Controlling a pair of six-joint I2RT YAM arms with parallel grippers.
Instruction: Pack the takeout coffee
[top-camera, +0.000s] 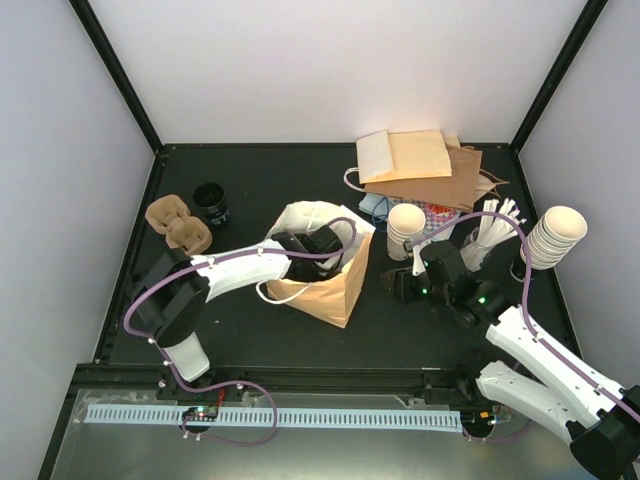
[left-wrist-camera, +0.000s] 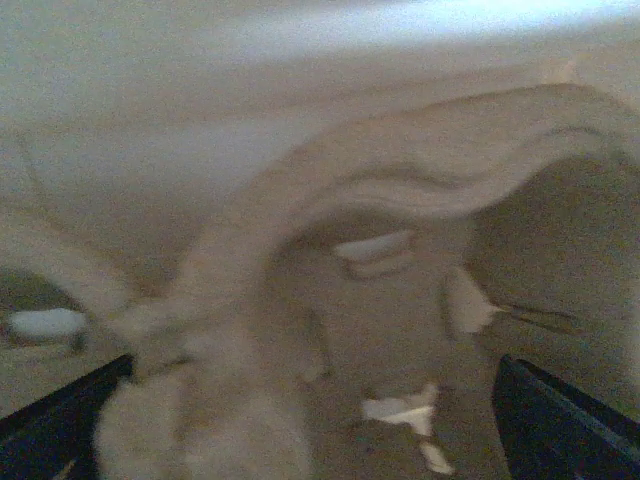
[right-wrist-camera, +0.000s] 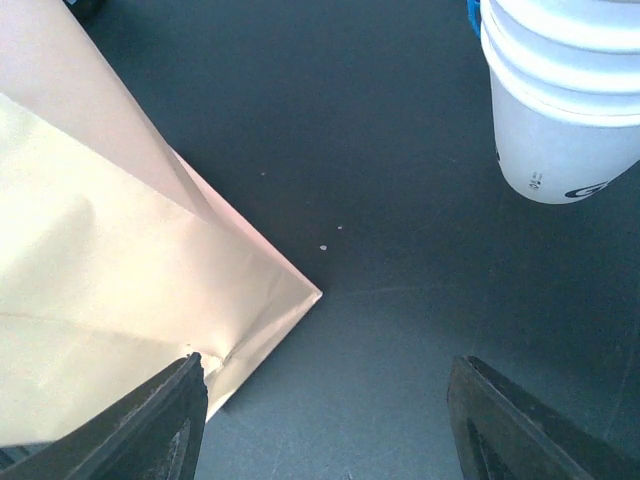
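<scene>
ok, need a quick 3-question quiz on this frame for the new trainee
1. True or false: the right fingers are shut on the brown paper bag.
2. Whose fingers are inside the bag? A left, B right, C neither.
3. In the right wrist view, what stands at the upper right?

Key: 1 false, they are open over bare table. 2 A, the left fingers. 3 the stack of cream cups.

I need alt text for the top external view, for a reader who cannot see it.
The left gripper reaches into the mouth of a standing brown paper bag in the middle. The right gripper is open to the right of the bag, near a stack of cream cups.
</scene>
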